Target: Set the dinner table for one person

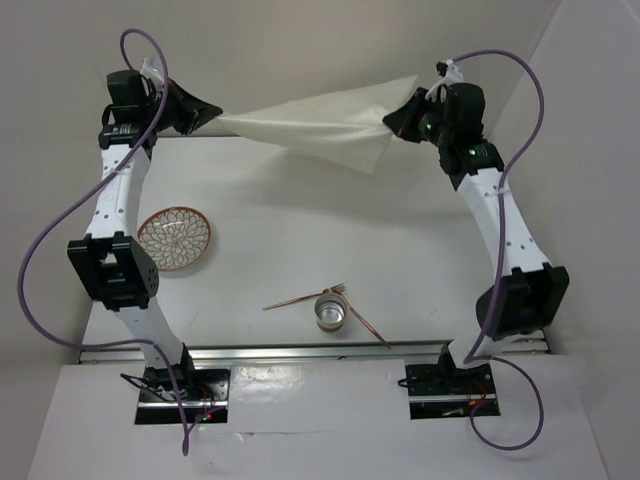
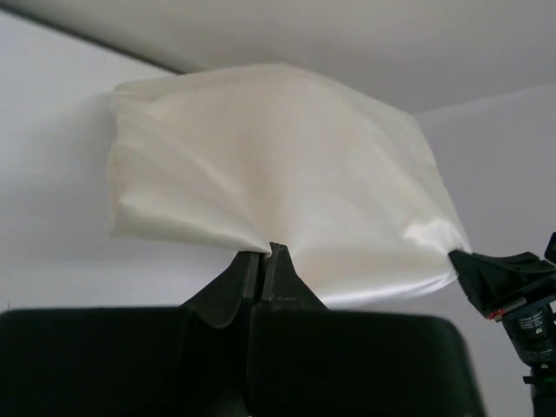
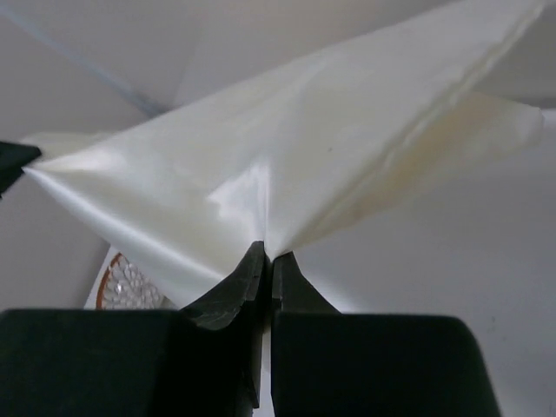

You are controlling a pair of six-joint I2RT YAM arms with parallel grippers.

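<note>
The tabletop (image 1: 400,240) is plain matte white. The cloth (image 1: 310,125) is glossy cream with no pattern. Near the left edge, the plate (image 1: 174,238) has an orange-brown rim around a white radial pattern. The cup (image 1: 331,311) is silver and the cutlery (image 1: 300,299) coppery.

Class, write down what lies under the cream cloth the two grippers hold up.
Only bare white dinner table shows below the cloth; the far strip it hangs over is covered. The plate lies nearer.

Cream cloth (image 1: 310,125) at twelve o'clock — soft fabric with a satiny sheen. Matte white desk (image 1: 400,230). Shiny metal cup (image 1: 331,311) and copper-toned cutlery (image 1: 300,298) near six o'clock.
</note>
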